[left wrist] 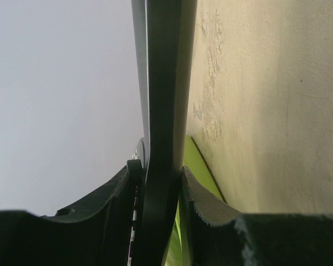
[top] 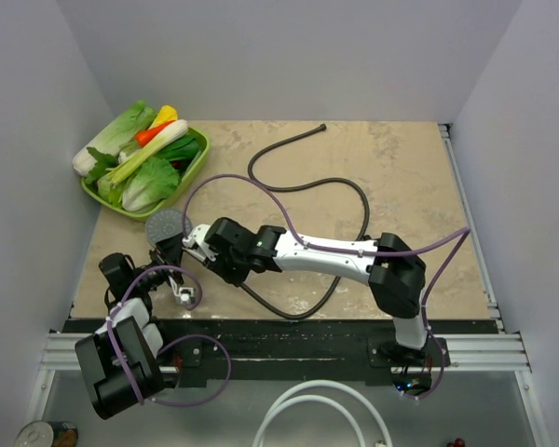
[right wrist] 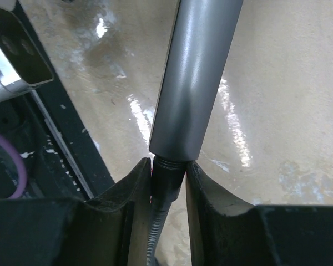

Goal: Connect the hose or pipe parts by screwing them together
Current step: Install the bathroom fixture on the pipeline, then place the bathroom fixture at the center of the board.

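- Grey handle (right wrist: pixel 197 77) meets hose nut (right wrist: pixel 166 168) end-on, axes aligned.
- Right gripper (right wrist: pixel 167 185) clamps the nut, handle running straight ahead.
- Left gripper (left wrist: pixel 160 180) grips the shower head (left wrist: pixel 164 83).

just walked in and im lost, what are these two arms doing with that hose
They are joining a shower hose to its head. The left claw grips the shower head by its handle, at the table's front left. The right claw pinches the end nut of the hose, right at the handle's end. How far it is screwed on cannot be told. The rest of the hose lies looped across the table.
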### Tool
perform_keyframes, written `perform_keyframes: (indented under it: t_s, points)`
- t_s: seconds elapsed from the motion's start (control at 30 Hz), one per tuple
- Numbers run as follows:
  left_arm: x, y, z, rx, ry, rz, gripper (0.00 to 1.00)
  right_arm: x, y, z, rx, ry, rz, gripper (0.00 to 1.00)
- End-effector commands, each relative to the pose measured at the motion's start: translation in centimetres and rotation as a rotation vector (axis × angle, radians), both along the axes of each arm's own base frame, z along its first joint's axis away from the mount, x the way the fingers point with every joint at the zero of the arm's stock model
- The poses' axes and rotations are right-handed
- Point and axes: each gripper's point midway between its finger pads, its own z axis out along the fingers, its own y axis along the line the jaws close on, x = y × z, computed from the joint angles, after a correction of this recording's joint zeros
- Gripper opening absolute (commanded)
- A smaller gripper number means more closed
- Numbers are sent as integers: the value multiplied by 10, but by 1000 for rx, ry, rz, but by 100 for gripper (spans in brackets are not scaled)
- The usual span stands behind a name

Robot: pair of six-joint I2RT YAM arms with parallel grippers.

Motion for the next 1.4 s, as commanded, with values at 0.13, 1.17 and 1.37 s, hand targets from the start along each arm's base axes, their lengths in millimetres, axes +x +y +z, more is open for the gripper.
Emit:
perform_keyframes:
  t_s: [0.13,1.17,1.37]
  points:
    - [-72,-53,-39,294,-373,-194,0,-9,29,31,325,332,83,18]
    - [-35,-7,-61,403,-177,14,0,173,-66,63,405,273,-400,99]
    - [-10,41,-43,348,-114,273,0,256,-174,43,121,-1,-808,99]
